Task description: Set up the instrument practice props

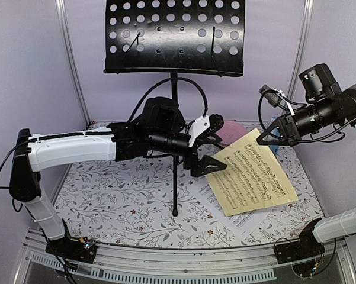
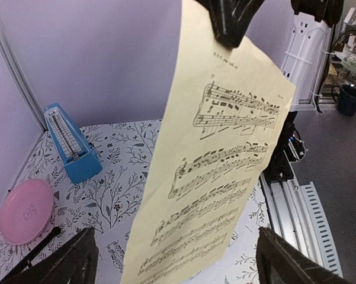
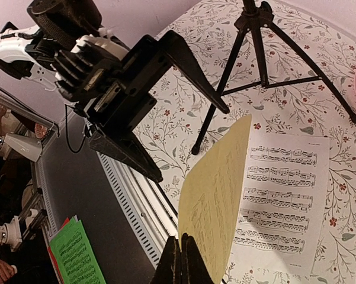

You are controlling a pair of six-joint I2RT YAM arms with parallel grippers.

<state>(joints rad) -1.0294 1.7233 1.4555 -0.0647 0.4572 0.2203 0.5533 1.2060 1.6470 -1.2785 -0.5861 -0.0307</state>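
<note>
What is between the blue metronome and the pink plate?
Nothing, just bare flowery tablecloth between the metronome and the plate, as the left wrist view shows.

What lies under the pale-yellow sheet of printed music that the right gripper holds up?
A white sheet of printed music lies flat on the floral table cover. In the top view the yellow sheet covers most of it; anything further beneath is hidden.

The music stand [image 1: 174,177] and hanging yellow sheet [image 1: 252,177] block passage across the table [image 1: 118,207].

The flat sheet [image 3: 284,183] lies right of the stand [image 1: 175,53] (metronome [image 2: 71,145] beside plate [image 2: 26,210])
</note>
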